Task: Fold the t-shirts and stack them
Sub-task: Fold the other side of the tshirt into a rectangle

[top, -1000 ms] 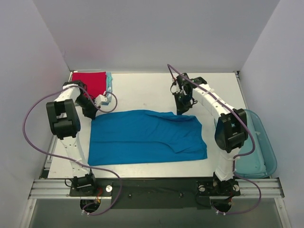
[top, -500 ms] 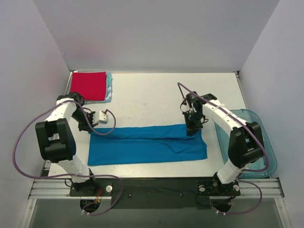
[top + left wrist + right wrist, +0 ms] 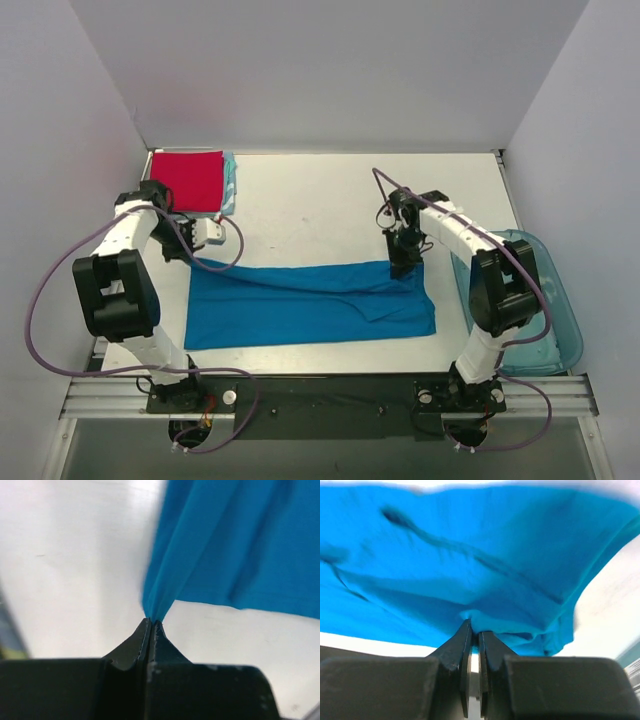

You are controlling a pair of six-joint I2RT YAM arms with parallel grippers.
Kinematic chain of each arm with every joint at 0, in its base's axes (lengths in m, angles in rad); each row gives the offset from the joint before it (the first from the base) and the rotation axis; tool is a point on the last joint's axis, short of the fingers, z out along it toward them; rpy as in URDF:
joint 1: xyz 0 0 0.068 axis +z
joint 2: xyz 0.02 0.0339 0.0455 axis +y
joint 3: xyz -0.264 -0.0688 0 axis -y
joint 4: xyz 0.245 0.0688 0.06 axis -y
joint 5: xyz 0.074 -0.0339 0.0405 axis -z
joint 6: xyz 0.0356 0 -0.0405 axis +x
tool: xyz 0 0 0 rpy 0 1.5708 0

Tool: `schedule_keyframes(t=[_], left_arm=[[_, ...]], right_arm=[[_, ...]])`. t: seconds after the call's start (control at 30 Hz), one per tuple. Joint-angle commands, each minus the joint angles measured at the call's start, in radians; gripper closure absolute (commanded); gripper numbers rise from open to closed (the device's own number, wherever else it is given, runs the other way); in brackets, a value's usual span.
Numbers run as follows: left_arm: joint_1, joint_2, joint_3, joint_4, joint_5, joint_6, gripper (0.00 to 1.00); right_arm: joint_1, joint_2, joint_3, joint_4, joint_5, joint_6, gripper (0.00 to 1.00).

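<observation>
The bright blue t-shirt [image 3: 300,310] lies as a wide band across the near half of the table, its far edge lifted off the surface. My left gripper [image 3: 192,258] is shut on its far-left corner, and the cloth [image 3: 240,545] fans out from the pinched jaws [image 3: 151,622]. On the other side my right gripper [image 3: 399,268] is shut on the far-right edge, with blue cloth [image 3: 470,555] bunched at the jaw tips [image 3: 474,627]. A folded red t-shirt [image 3: 187,180] rests on a light teal t-shirt [image 3: 231,186] at the far left corner.
A translucent blue plastic bin [image 3: 560,310] sits off the table's right edge beside the right arm. Bare white table [image 3: 310,200] stretches between the arms behind the blue shirt. Grey walls close in the left, back and right.
Both grippers drew the blue shirt's far edge toward the near side, narrowing the shirt to a band. Since then they have moved slightly back, still gripping the cloth.
</observation>
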Motion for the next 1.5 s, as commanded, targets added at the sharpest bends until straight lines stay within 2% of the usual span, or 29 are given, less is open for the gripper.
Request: schedule_keyframes(t=[0.0,0.13,0.23,0.37,0.53,0.8,0.93,1.3,1.47], left_arm=[[0.007,-0.006,0.095,0.21,0.121,-0.196,1.0],[0.007,-0.005,0.101,0.341,0.098,-0.282,1.0],[0.009,-0.018,0.095,0.372,0.087,-0.31,1.0],[0.007,-0.063,0.04,0.326,0.106,-0.24,1.0],[0.009,-0.106,-0.093,0.182,0.097,-0.108,1.0],[0.007,-0.11,-0.23,0.137,0.02,-0.03,1.0],[0.009,-0.101,-0.247,0.163,-0.025,-0.002,1.0],[0.009,-0.084,-0.138,0.16,-0.023,0.009,1.0],[0.009,-0.08,-0.159,0.163,-0.046,0.035,1.0]], right_arm=[[-0.065,0.078,0.22,-0.013,0.042,-0.017,1.0],[-0.105,0.191,0.464,-0.05,0.027,-0.043,1.0],[-0.108,0.218,0.513,-0.076,0.03,-0.06,1.0],[-0.108,0.157,0.441,-0.076,0.035,-0.069,1.0],[-0.097,0.068,0.195,-0.057,0.018,-0.074,1.0],[-0.085,-0.019,-0.039,-0.001,-0.019,-0.043,1.0],[-0.079,-0.032,-0.059,0.002,-0.045,-0.037,1.0],[-0.077,-0.078,-0.034,-0.07,-0.027,-0.024,1.0],[-0.077,-0.076,-0.059,-0.084,-0.022,-0.026,1.0]])
